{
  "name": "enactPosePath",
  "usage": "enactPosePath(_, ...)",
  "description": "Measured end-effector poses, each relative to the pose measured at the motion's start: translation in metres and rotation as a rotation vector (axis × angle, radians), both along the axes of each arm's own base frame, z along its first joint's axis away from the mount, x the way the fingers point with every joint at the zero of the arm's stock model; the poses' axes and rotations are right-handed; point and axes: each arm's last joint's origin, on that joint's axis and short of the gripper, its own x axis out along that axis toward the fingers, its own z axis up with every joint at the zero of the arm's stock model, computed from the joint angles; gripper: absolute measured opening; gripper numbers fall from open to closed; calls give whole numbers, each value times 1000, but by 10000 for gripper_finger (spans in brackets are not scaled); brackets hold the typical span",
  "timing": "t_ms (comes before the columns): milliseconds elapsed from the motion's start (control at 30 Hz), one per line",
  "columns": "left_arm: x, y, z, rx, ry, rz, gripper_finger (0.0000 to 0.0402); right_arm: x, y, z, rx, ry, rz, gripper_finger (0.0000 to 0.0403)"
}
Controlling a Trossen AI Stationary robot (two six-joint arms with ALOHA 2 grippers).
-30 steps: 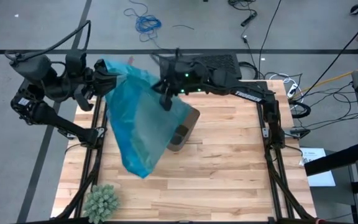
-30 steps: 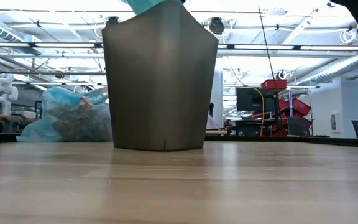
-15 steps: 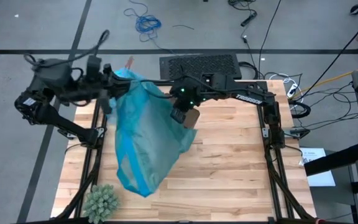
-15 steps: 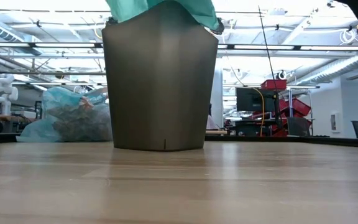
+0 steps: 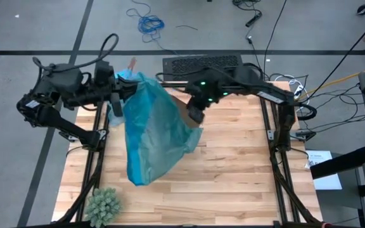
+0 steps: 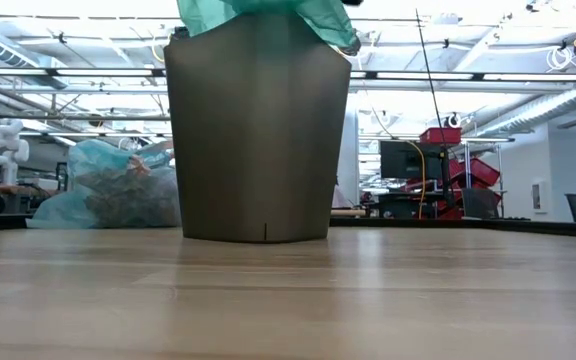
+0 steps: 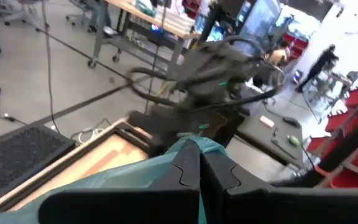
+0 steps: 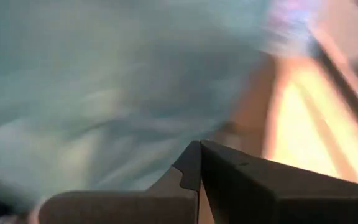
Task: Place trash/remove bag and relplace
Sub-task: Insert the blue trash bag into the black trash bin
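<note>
High view: left hand (image 5: 116, 95) pinches the bag's (image 5: 154, 136) rim; right hand (image 5: 196, 114), pressed together, is empty beside the bag near the bin (image 6: 258, 130). Bag hangs spread over the bench (image 5: 233, 183), mouth draping the bin top (low view confirms). Advice: grip the rim with both hands, keep them level, pull rim apart evenly, lower it around the bin lip. Filled bag (image 6: 118, 195) sits behind.

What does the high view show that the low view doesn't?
Only the high view: both arms, the left pincer shut on the blue bag spread over the table, the right pincer shut and empty beside it, and the green spiky ball. Only the low view: the bin's whole front. Both: the wooden table and the bag over the bin.
</note>
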Motion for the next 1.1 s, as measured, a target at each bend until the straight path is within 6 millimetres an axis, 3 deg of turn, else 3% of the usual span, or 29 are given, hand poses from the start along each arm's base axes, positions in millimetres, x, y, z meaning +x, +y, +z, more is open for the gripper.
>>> enactPosePath(133, -6, 4, 3, 6, -18, 34, 0, -12, 16, 15, 134, -87, 277, 0)
enactPosePath(300, -11, 9, 5, 4, -36, 71, 0, 0, 30, -3, 166, -10, 425, 0)
enactPosePath(700, -12, 11, 7, -28, -66, 84, 0, 61, 27, -66, 174, 102, 367, 0)
enactPosePath(1100, -12, 11, 6, -29, -57, 84, 0, 60, -10, -68, 148, 98, 263, 0)
